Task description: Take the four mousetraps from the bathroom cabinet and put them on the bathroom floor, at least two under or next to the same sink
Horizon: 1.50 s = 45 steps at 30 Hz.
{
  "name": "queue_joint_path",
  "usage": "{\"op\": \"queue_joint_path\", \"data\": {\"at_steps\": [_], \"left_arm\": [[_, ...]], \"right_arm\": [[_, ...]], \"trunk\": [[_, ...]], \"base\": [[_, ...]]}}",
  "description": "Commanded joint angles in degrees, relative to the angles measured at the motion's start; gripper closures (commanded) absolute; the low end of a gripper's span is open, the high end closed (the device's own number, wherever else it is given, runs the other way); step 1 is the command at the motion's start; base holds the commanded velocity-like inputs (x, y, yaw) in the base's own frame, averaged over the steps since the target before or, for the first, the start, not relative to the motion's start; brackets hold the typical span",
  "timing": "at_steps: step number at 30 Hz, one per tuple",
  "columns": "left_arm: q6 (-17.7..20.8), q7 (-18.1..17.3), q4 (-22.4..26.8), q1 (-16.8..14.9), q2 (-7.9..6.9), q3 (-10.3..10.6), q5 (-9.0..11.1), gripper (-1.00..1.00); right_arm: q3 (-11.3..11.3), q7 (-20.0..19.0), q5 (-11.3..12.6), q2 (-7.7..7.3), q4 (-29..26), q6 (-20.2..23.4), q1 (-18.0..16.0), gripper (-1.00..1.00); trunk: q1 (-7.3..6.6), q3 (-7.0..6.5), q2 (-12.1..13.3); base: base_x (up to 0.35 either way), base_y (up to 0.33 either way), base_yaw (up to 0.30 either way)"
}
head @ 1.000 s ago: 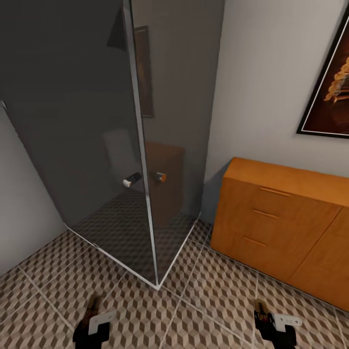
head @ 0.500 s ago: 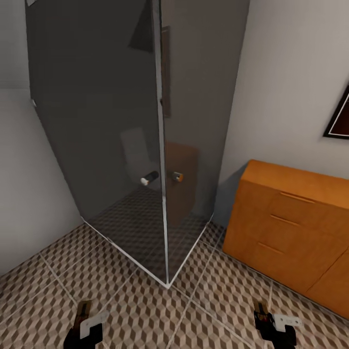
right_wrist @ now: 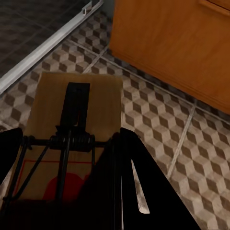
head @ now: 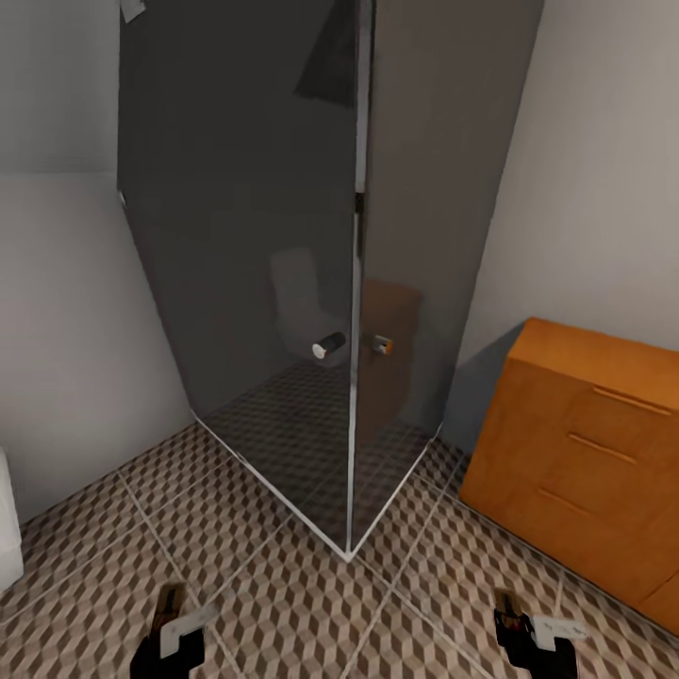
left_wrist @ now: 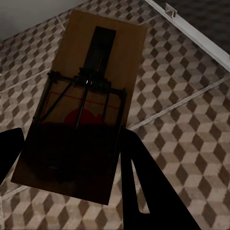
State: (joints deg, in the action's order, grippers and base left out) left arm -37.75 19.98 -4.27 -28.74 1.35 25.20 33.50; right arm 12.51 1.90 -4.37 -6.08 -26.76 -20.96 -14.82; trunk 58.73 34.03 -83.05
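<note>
**Between both pincers, a trap apiece, and no sink in sight yet**

At our left pincer [head: 173,630], the jaws are closed on a small flat brown wooden mousetrap with dark wire spring [left_wrist: 84,103], carried flat above the cube-patterned brown, beige and white tiled bathroom floor [head: 283,604]. Ahead of it stands the dark smoked-glass shower enclosure [head: 283,236], its corner rail pointing between our two pincers. Our right pincer [head: 530,634] likewise grips a second brown wooden mousetrap [right_wrist: 72,124], with the low orange-brown wooden cabinet with slim bar handles [head: 594,443] beyond it.

We judge this a carrying step: we should keep both traps level, steer clear of the glass corner, and set them down only once the basin is found.

Both pincers are cut off by the lower edge of the head view. A white object [head: 8,528] far off our left pincer is cropped; we cannot tell what it is.
</note>
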Motion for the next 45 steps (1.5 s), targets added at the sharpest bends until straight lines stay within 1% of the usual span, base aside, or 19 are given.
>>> {"op": "queue_joint_path", "data": {"at_steps": [1,33,38,45], "left_arm": [[-0.14,0.33,-0.21,-0.09,0.06,0.37,-0.1,1.0],[-0.05,0.27,-0.21,-0.09,0.13,0.39,-0.1,1.0],[-0.05,0.39,-0.21,-0.09,-0.2,0.37,-0.1,1.0],[-0.05,0.33,-0.21,-0.09,-0.28,0.37,-0.1,1.0]], "right_arm": [[0.15,0.03,-0.29,0.01,0.04,-0.19,-0.03,1.0],[0.14,0.03,-0.29,0.01,0.04,-0.22,-0.03,1.0],[0.14,0.03,-0.29,0.01,0.04,-0.2,-0.03,1.0],[0.19,0.03,-0.29,0.01,0.04,-0.17,-0.03,1.0]], "trunk": [[0.0,0.05,-0.03],[0.0,0.05,-0.03],[0.0,0.05,-0.03],[0.0,0.05,-0.03]], "base": [[0.0,0.0,0.236],[0.0,0.0,0.25],[0.0,0.0,0.252],[0.0,0.0,0.253]]}}
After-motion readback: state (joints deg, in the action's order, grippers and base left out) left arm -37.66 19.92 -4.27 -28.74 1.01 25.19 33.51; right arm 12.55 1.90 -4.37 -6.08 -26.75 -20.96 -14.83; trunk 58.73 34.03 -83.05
